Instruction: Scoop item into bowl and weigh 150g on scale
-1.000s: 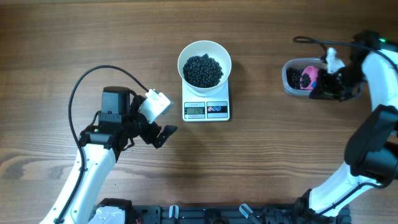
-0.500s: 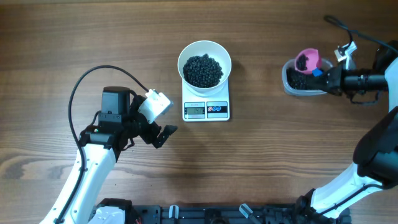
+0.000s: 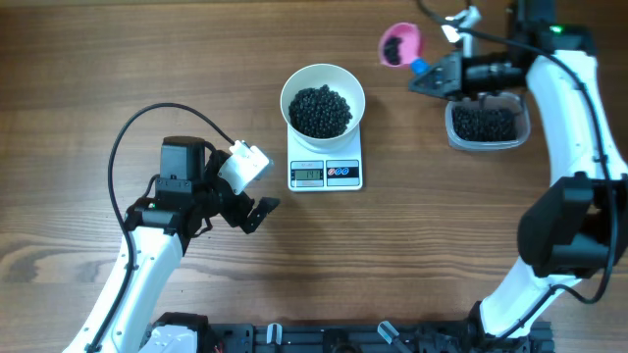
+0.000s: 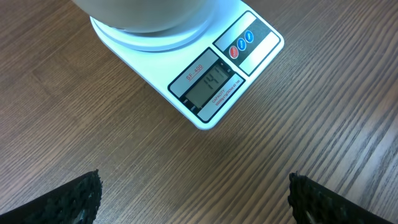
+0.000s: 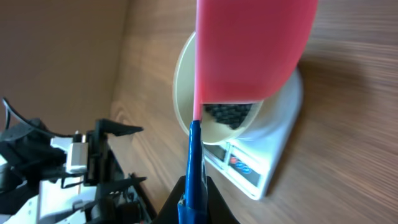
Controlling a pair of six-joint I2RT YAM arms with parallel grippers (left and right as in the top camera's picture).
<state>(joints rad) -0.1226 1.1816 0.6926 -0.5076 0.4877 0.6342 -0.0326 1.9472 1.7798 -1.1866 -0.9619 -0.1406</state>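
The white bowl (image 3: pixel 345 76) sits on the scale (image 3: pixel 325 174), heaped with the dark round item (image 3: pixel 321 110). My right gripper (image 3: pixel 439 76) is shut on the blue handle (image 5: pixel 194 162) of a pink scoop (image 3: pixel 398 45). The scoop hangs in the air right of the bowl with a few dark pieces in it. In the right wrist view the scoop (image 5: pixel 255 50) covers part of the bowl (image 5: pixel 183 81). My left gripper (image 3: pixel 257 211) rests open, low and left of the scale (image 4: pixel 211 81), with nothing between its fingertips (image 4: pixel 81 196).
A clear plastic container (image 3: pixel 485 123) holding more dark pieces stands at the right, below my right arm. A black cable (image 3: pixel 137 127) loops over the table by the left arm. Bare wood lies between the scale and the container.
My right gripper lifted the pink scoop out of the clear container and carried it left toward the bowl. The left arm has not moved.
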